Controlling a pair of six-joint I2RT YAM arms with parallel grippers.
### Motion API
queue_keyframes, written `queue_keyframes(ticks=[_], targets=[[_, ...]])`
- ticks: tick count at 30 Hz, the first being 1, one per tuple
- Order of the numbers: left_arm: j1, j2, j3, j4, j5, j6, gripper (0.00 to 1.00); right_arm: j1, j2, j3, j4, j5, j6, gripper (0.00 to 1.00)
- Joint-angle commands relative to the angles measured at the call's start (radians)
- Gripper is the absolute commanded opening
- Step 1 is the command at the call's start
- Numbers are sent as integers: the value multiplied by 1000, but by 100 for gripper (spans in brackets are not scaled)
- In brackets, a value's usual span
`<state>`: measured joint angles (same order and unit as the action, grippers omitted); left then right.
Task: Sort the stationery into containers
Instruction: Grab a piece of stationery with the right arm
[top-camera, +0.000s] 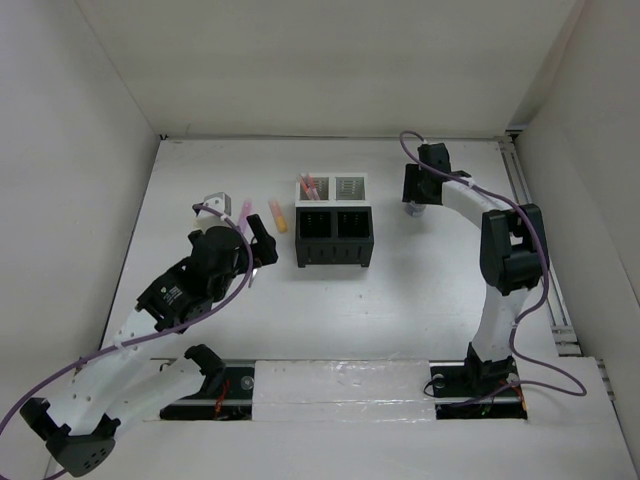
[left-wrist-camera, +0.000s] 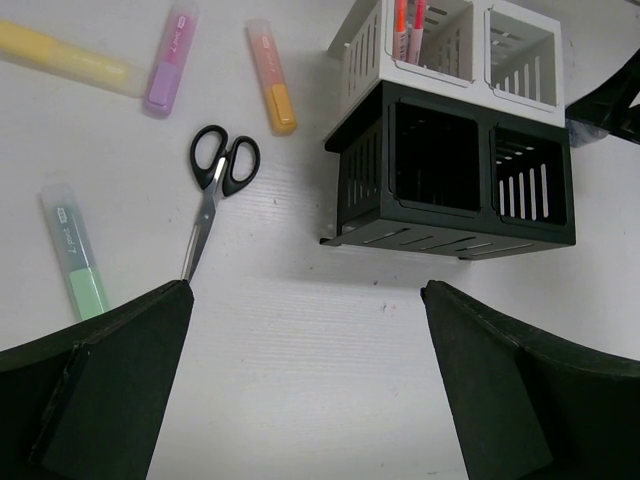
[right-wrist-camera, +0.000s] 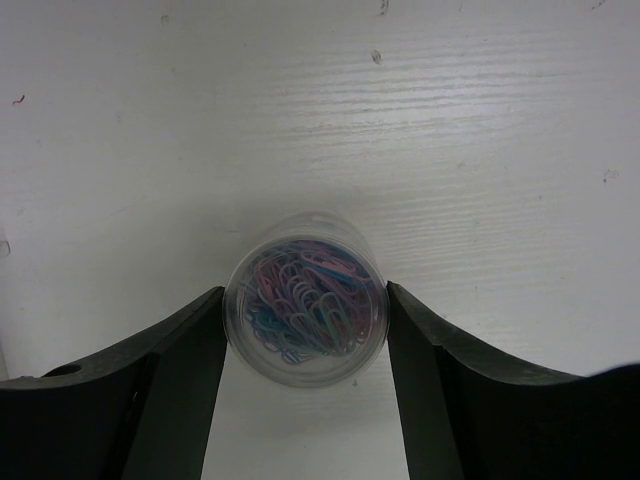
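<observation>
My right gripper (right-wrist-camera: 303, 295) is shut on a small round clear tub of coloured paper clips (right-wrist-camera: 305, 312), one finger against each side of it; it stands on the table right of the organiser (top-camera: 413, 208). My left gripper (left-wrist-camera: 305, 290) is open and empty, high over the table left of the mesh organiser. The organiser has two white compartments (left-wrist-camera: 365, 60) behind two black ones (left-wrist-camera: 360, 180). Thin red and orange pens (left-wrist-camera: 405, 25) stand in the left white compartment. Black-handled scissors (left-wrist-camera: 215, 180) and yellow (left-wrist-camera: 70, 60), pink (left-wrist-camera: 170, 60), orange (left-wrist-camera: 272, 80) and green (left-wrist-camera: 75, 265) highlighters lie on the table.
White walls close in the table at the left, back and right. The organiser block (top-camera: 334, 222) stands in the middle of the table. The left arm's body (top-camera: 190, 280) lies over the near-left part of the table. A rail (top-camera: 530, 220) runs along the right edge.
</observation>
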<state>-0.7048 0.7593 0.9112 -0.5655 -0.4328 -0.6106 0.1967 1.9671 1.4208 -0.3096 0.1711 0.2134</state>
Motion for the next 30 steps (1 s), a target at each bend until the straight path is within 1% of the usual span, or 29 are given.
queue_keyframes(ticks=[1, 2, 4, 5, 6, 7, 18, 24, 30], targets=[[5, -21, -3, 29, 2, 14, 100, -6, 35, 27, -45, -38, -8, 50], [5, -21, -3, 29, 2, 14, 100, -6, 35, 27, -45, -38, -8, 50], [5, -21, -3, 29, 2, 14, 100, -6, 35, 27, -45, -38, -8, 53], [5, -21, -3, 29, 2, 14, 100, -6, 35, 27, -45, -38, -8, 57], [5, -21, -3, 29, 2, 14, 100, -16, 26, 27, -45, -29, -19, 64], [5, -21, -3, 29, 2, 14, 100, -16, 26, 27, -55, -28, -19, 66], [5, -40, -3, 29, 2, 14, 100, -25, 65, 75, -123, -65, -46, 67], [5, -40, -3, 29, 11, 23, 100, -25, 65, 86, -149, -76, -55, 76], [5, -40, -3, 29, 11, 23, 100, -16, 65, 86, -140, -76, -65, 77]])
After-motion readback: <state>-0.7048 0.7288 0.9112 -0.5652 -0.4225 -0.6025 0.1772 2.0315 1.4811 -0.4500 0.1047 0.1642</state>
